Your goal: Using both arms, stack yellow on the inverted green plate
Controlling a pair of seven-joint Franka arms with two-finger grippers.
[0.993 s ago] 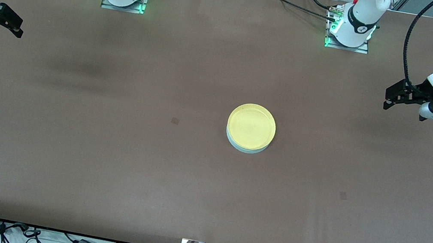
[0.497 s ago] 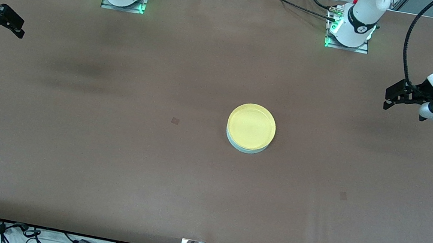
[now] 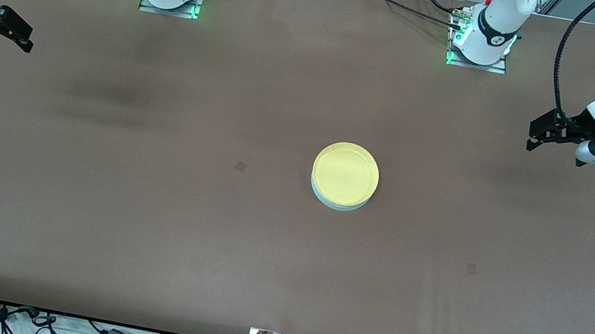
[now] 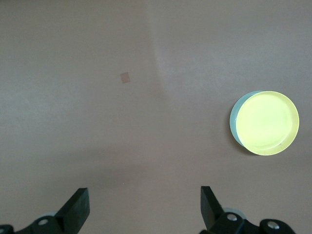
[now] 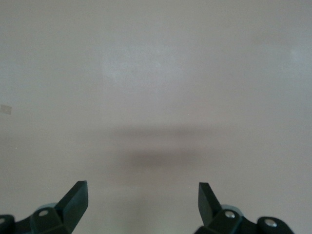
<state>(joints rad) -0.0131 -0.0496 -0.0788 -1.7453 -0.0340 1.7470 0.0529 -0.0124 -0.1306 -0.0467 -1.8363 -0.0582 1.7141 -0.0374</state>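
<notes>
The yellow (image 3: 345, 173) sat mid-counter (image 3: 145, 226) on the green plate (image 3: 334, 203), which was mostly hidden, only a pale sliver of rim showing. Up in the air over the counter's ends, the left tool (image 3: 535, 133) and right tool (image 3: 20, 34) hung wide open and empty, both arms partly cut off.

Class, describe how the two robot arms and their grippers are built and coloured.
Both arms are white jointed links with black bands, on bases lit green. Black cables loop along each. The left gripper and the right gripper are black, each with two wedge-shaped jaws; a grey camera bar sits under the left wrist.
</notes>
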